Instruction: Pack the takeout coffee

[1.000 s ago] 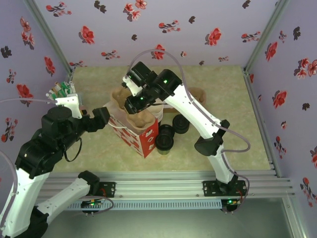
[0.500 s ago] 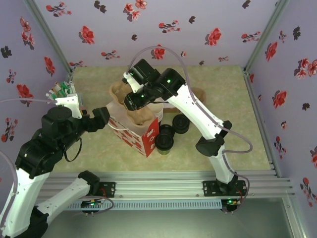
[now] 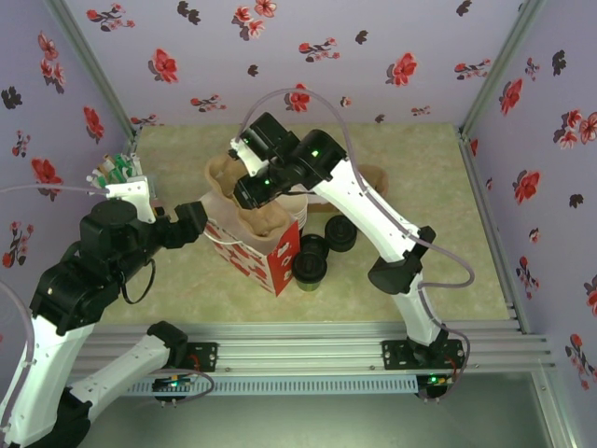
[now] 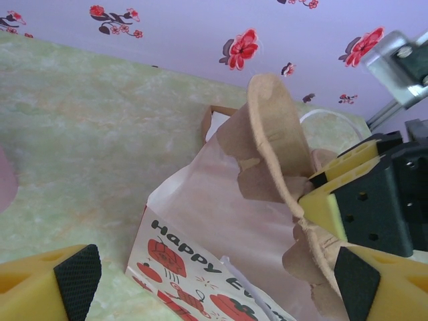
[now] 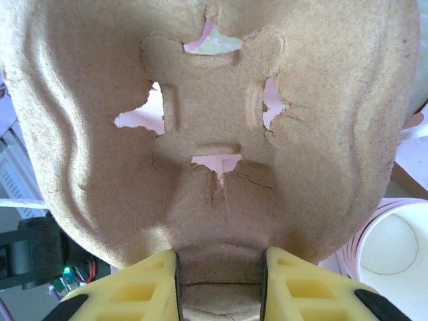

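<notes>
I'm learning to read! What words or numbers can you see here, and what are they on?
"HAPPY": dark letters on the white side of the paper bag, in the left wrist view.
"E...": a second word after it on the same bag; the first letter is clear, the rest is too small and cut off to read.
Top view: the bag's red print is too small to read.
Brown cup tray: no words on it.

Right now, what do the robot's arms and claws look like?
The left arm and right arm are white with black joints, small green lights and thin looping cables. The left claw and right claw have yellow fingers with black pads.
</notes>
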You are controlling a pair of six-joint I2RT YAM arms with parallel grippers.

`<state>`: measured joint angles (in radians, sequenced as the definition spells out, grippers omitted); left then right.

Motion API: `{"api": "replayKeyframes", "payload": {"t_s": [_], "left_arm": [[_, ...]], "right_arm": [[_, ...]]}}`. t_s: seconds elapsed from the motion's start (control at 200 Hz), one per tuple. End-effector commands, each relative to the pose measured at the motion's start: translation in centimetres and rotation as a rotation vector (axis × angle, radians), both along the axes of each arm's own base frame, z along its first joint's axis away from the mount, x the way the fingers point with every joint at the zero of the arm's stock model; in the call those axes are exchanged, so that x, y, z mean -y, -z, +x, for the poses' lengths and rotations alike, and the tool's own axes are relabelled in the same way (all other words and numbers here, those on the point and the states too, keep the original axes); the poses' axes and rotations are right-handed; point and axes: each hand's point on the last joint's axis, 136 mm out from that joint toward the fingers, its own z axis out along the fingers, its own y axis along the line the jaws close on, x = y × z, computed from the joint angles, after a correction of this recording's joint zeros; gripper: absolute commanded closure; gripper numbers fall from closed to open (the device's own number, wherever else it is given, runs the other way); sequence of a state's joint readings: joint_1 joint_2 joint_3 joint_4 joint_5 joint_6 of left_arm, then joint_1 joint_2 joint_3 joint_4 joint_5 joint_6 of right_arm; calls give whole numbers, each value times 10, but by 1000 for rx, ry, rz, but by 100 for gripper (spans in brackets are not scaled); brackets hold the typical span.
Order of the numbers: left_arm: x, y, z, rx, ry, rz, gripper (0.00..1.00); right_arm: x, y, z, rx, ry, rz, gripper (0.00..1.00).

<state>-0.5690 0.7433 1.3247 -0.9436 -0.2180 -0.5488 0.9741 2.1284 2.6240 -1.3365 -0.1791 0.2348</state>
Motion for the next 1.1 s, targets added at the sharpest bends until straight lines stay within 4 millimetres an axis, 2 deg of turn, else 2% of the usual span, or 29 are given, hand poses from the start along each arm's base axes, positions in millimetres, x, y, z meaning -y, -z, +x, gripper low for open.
{"api": "replayKeyframes", "payload": {"t_s": [0.0, 0.23, 0.51, 0.725, 0.8, 1.095], "left_arm": [[-2, 0, 4, 3, -28, -14, 7], [-2, 1, 5, 1, -27, -13, 7], [-2, 1, 4, 2, -27, -13, 7], [-2, 1, 5, 1, -28, -13, 7], [0, -6, 7, 24, -28, -30, 7], [1, -6, 8, 24, -27, -27, 7]], "right_arm": [[-3, 6, -9, 13, -44, -29, 70], [-6, 8, -18, 33, -77, -44, 70], [-2, 12, -19, 79, -76, -93, 70], [8, 28, -15, 84, -57, -177, 70], [6, 34, -15, 82, -62, -195, 70], [1, 51, -21, 73, -97, -244, 70]]}}
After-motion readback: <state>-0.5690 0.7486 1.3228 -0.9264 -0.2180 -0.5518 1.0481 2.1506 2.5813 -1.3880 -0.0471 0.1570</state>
